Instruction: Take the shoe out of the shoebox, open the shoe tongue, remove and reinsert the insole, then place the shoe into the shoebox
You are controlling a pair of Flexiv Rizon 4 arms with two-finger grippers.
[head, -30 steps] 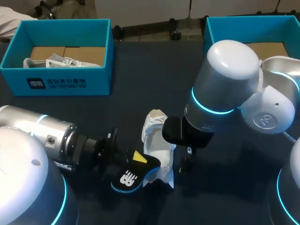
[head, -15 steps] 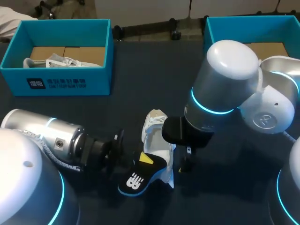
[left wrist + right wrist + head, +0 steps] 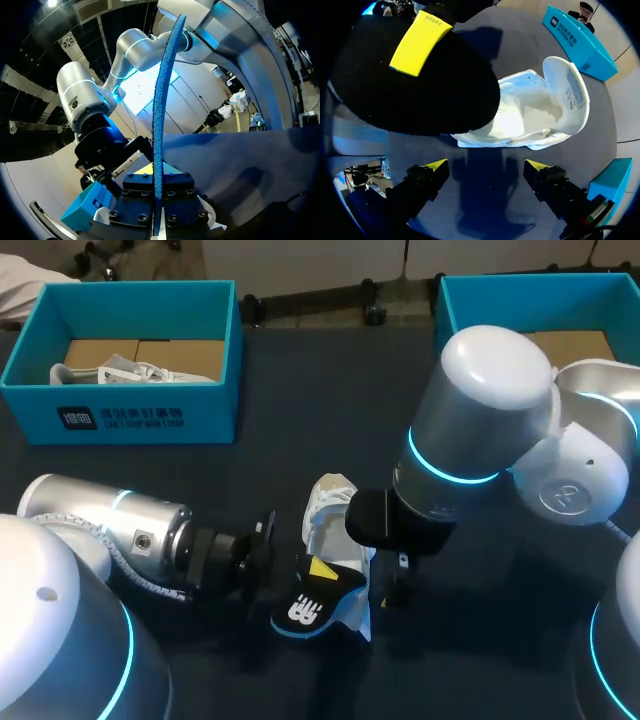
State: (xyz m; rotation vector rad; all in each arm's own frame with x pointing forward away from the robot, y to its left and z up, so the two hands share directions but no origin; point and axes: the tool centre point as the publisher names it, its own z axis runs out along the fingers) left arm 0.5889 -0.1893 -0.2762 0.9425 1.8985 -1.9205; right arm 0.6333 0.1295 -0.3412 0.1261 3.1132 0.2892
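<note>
Left arm and right arm: chunky silver-white shells with glowing cyan joint rings (very sci-fi). The wrist block is black and dotted with socket screws, and the fingertips are bright yellow.

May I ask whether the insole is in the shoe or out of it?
Out: the left gripper holds the insole above the shoe, whose white inside shows bare.

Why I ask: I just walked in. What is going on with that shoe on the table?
The left gripper is shut on the black insole, holding it partly over the white shoe, which lies on the table with its tongue folded back. The right gripper hangs open beside the shoe, touching nothing. The insole is not yet back in.
</note>
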